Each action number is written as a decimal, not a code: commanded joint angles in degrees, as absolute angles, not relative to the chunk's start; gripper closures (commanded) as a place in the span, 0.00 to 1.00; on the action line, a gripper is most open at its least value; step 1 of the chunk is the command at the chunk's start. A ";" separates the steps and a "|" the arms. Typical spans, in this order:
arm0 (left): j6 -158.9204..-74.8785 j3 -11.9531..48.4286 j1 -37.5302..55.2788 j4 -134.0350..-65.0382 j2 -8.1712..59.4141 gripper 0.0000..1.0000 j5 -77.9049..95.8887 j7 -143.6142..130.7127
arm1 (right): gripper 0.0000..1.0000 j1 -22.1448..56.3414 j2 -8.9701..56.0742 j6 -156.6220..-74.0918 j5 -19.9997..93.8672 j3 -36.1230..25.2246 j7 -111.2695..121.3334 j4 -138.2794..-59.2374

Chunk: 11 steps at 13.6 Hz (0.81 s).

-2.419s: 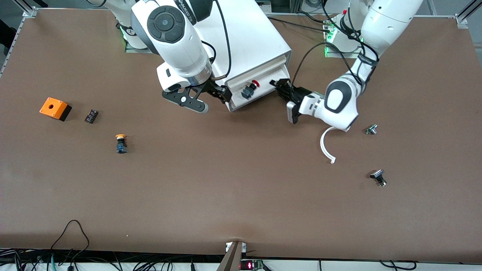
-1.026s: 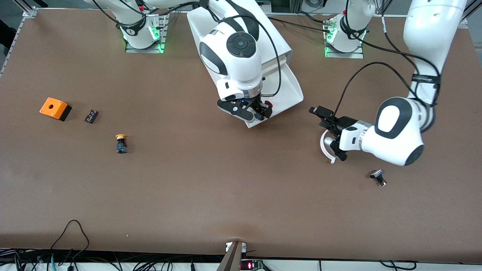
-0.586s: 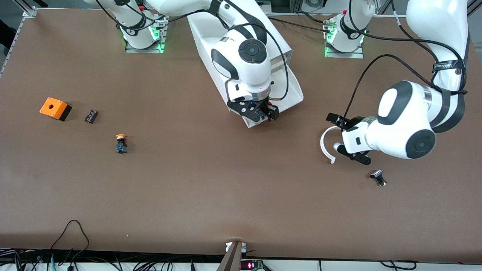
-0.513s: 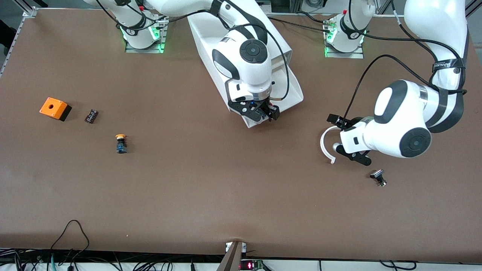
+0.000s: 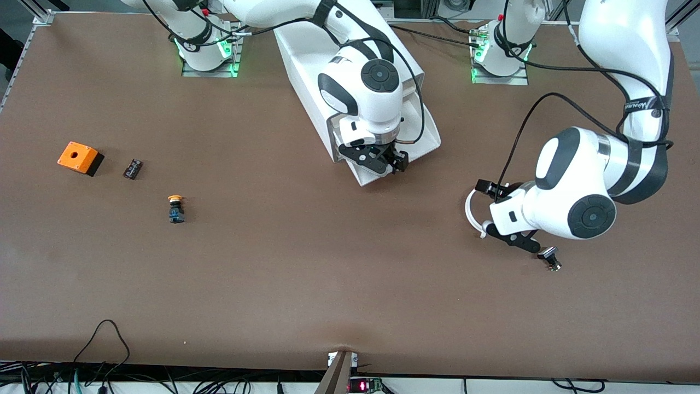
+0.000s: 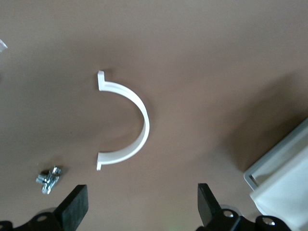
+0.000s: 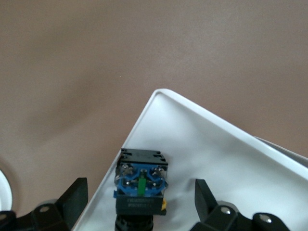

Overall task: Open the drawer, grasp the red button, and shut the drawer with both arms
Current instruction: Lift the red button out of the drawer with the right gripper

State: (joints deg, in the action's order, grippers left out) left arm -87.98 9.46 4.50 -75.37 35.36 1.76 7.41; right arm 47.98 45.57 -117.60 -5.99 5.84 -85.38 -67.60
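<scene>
The white cabinet (image 5: 350, 60) stands near the arms' bases, and everything else can be placed from it. Its drawer (image 5: 424, 139) is pulled out toward the front camera, a shallow white tray with a raised rim. The right gripper (image 5: 383, 164) hangs over the drawer's front corner, fingers (image 7: 72, 197) spread wide with a button between them. From the right wrist view the button (image 7: 141, 185) lies inside the drawer (image 7: 216, 159), close to its rim near the corner, blue base facing up and sitting between the two open fingers without either one touching it; its red cap is hidden from here. The left gripper (image 5: 506, 216) is off toward the left arm's end of the table from the cabinet, well above a white half-ring clip (image 5: 471, 210) that lies flat on the brown mat; its fingers (image 6: 74, 211) also stand apart but empty, the clip (image 6: 127, 120) resting between and ahead of them. A small metal part (image 6: 48, 175) lies just beside that clip. Toward the right arm's end, well apart from the cabinet, sit an orange box (image 5: 79, 157), a small dark block (image 5: 133, 168) and a yellow-capped button (image 5: 175, 209).
</scene>
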 commanded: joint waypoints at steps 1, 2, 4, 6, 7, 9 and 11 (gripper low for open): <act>-89.82 9.40 4.04 -73.30 37.35 0.00 0.70 6.95 | 0.18 48.43 45.26 -117.69 -7.12 5.36 -85.96 -68.20; -90.96 9.49 4.22 -73.47 37.27 0.00 0.62 5.90 | 0.36 48.17 45.09 -117.42 -6.95 5.36 -85.61 -68.12; -91.67 9.49 3.34 -74.26 37.27 0.00 0.79 2.56 | 0.69 48.16 44.74 -117.07 -6.68 5.45 -85.60 -68.03; -91.76 9.49 3.34 -74.53 37.26 0.00 0.70 2.29 | 0.95 48.43 44.65 -117.07 -6.85 5.45 -85.61 -68.03; -91.76 9.49 3.43 -74.53 37.18 0.00 0.79 1.76 | 1.00 48.51 44.65 -117.07 -6.94 5.45 -85.69 -68.03; -91.67 9.49 3.60 -74.62 37.18 0.00 0.79 0.27 | 1.00 48.52 43.60 -116.55 -6.86 5.54 -85.61 -67.68; -91.67 9.75 3.78 -75.32 37.00 0.00 0.79 -2.71 | 1.00 48.52 42.37 -116.37 -6.77 5.54 -85.61 -67.50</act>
